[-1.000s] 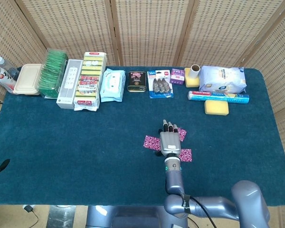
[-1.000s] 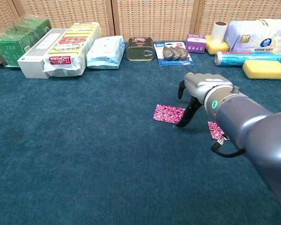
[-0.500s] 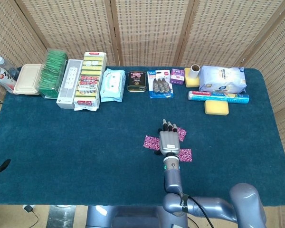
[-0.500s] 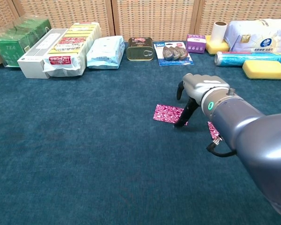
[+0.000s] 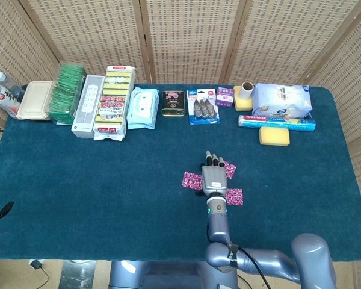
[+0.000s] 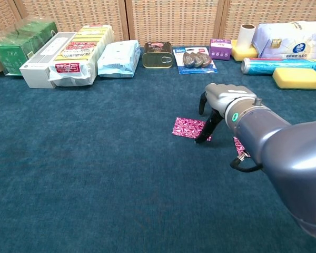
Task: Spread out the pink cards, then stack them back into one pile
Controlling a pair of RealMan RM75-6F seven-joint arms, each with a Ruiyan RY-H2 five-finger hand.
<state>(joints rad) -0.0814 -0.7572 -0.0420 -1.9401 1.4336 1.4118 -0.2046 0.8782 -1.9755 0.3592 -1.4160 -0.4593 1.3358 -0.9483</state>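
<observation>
Pink cards lie spread on the dark blue cloth of the table [image 5: 78,180], right of its middle: one card [image 5: 192,180] to the left of the right hand [image 5: 213,176], a second card [image 5: 230,169] peeking out at the far right of the hand, and a third card [image 5: 234,196] just near and right of the wrist. In the chest view the left card [image 6: 189,127] lies flat, with a dark fingertip [image 6: 201,139] of the right hand [image 6: 224,97] pressing down at its right edge, while the hand arches above with the other fingers bent downward; whether anything is pinched under the palm cannot be told, but the hand grasps no card lifted off the cloth. The near card [image 6: 239,145] shows only as a strip behind the grey forearm. The three cards are apart from each other, not in one pile. The left hand shows only at the left edge of the head view. Along the far edge of the table stands a row of goods: a beige lunch box [image 5: 36,100] at the far left, green tea packets [image 5: 68,91], a white box [image 5: 88,105], a pack of yellow sponges [image 5: 115,102], a pale blue wipes pack [image 5: 142,108], a small tin [image 5: 173,103], a blister pack [image 5: 203,106], a small purple box [image 5: 224,96], a paper roll [image 5: 246,90], a white bag [image 5: 281,100], a long blue roll [image 5: 277,122] and a yellow sponge [image 5: 274,136] just near it. Bottles [image 5: 1,93] stand beyond the table's left end.
</observation>
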